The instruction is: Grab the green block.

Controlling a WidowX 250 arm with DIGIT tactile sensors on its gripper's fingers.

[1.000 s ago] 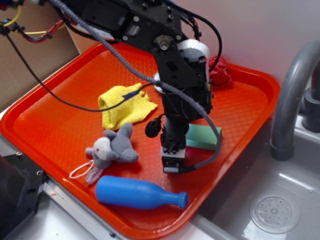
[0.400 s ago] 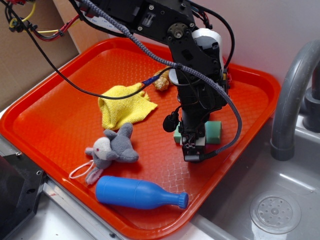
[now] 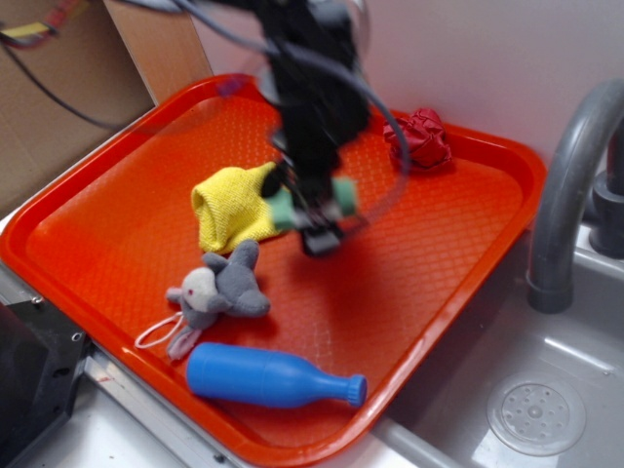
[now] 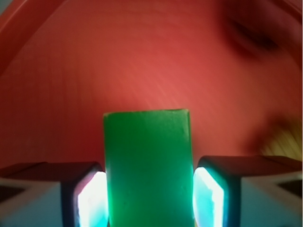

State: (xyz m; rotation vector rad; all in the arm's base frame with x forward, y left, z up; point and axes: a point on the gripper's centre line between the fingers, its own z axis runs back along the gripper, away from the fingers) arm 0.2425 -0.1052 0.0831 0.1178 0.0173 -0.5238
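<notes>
The black robot gripper (image 3: 314, 216) is clamping the small matte green rectangular block (image 4: 147, 165) between its 2 pads (image 4: 208, 196), carrying it clear of the textured orange plastic tray (image 3: 88, 244), near the crumpled yellow cloth (image 3: 232, 207). The block's long axis is running crosswise to the jaws, sticking out on both sides, so the grasp looks complete.

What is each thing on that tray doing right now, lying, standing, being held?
green block: clamped between the gripper's fingers, lifted off the tray
gripper: shut on the block, motion-blurred
blue bottle: lying on its side
yellow cloth: crumpled
plush elephant: lying down
red wad: crumpled, at the far edge
orange tray: flat
</notes>
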